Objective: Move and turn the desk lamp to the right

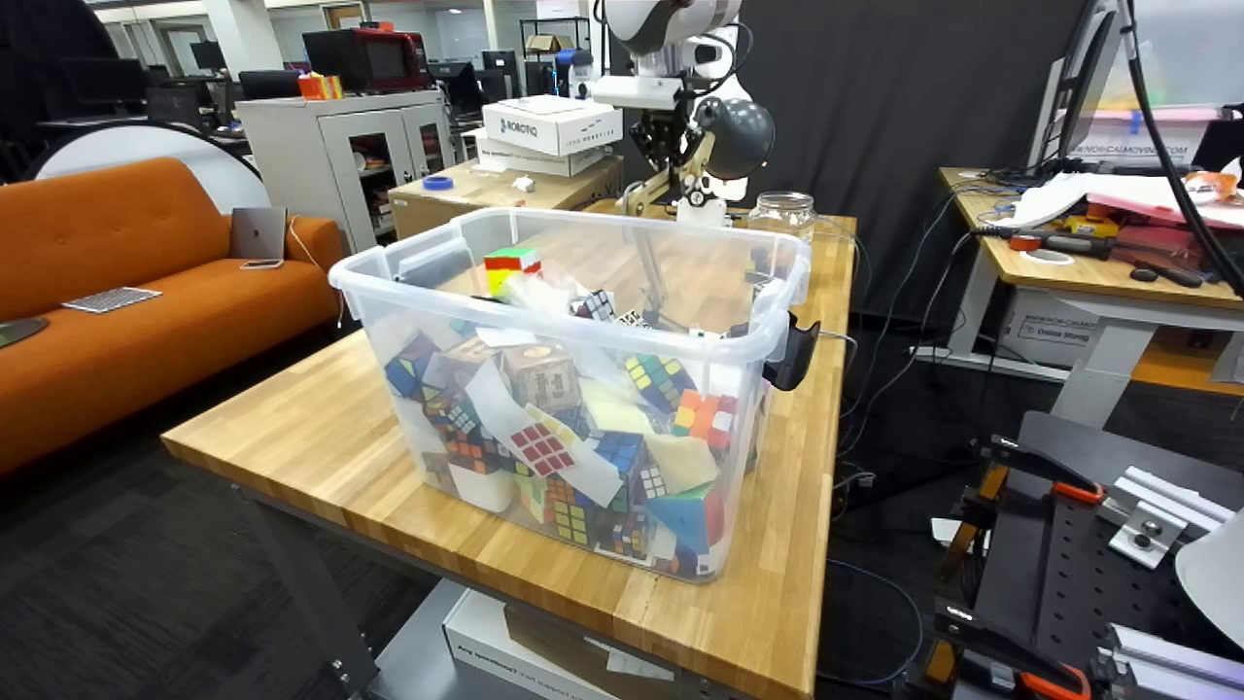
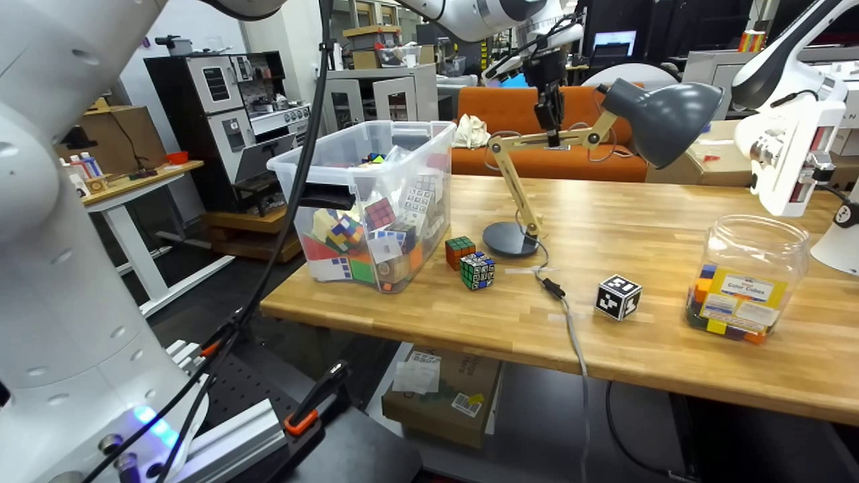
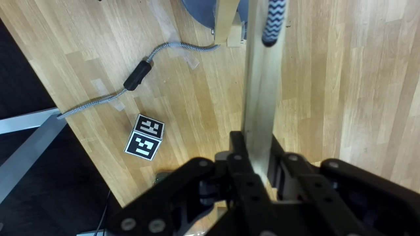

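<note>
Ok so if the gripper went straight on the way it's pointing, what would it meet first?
The gripper points down, closed on the desk lamp's wooden arm; beyond that it would probably meet the tabletop first, though depth is unclear.

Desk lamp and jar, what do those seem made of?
Lamp shade: probably painted metal, smooth dark gray with soft sheen. Lamp arm: likely wood, pale, matte, faintly grained. Jar: clear, glossy, colored blocks showing through; plastic or glass, hard to tell.

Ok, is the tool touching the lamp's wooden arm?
Touching: in the wrist view, the tool has its fingers against both sides of the lamp's wooden arm, no gap showing.
</note>
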### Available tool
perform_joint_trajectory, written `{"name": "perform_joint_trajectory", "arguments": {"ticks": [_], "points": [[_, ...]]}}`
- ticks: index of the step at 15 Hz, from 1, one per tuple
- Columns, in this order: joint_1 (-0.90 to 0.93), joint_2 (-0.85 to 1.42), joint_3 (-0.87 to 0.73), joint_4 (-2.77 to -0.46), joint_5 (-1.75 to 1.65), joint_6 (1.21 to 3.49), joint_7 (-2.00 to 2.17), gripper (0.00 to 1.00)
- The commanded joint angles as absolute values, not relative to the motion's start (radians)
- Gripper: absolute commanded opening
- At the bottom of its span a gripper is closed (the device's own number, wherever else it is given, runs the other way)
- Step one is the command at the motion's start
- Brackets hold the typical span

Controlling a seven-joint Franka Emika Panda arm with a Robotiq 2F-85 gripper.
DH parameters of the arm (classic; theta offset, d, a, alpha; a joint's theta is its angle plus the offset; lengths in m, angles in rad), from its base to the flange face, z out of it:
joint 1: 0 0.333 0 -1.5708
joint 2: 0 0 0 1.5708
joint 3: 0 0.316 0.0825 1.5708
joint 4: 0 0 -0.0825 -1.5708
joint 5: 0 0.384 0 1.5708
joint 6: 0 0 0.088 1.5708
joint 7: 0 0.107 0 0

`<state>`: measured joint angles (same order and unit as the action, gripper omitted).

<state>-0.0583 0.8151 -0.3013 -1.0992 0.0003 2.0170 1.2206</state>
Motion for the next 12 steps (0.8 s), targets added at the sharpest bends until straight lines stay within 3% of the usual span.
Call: {"name": "perform_joint_trajectory", "arguments": {"ticks": [1,7,8,9,10,12], "points": [[-0.071,0.781,-0.276,-1.105,-0.021,1.98,1.23,0.05],[-0.073,0.794,-0.272,-1.102,-0.019,1.965,1.246,0.05],[-0.074,0.796,-0.272,-1.102,-0.017,1.963,1.251,0.09],[-0.075,0.796,-0.27,-1.104,-0.015,1.962,1.255,0.21],[-0.077,0.796,-0.267,-1.105,-0.012,1.96,1.255,0.44],[-0.082,0.789,-0.263,-1.098,-0.008,1.955,1.251,0.47]]}}
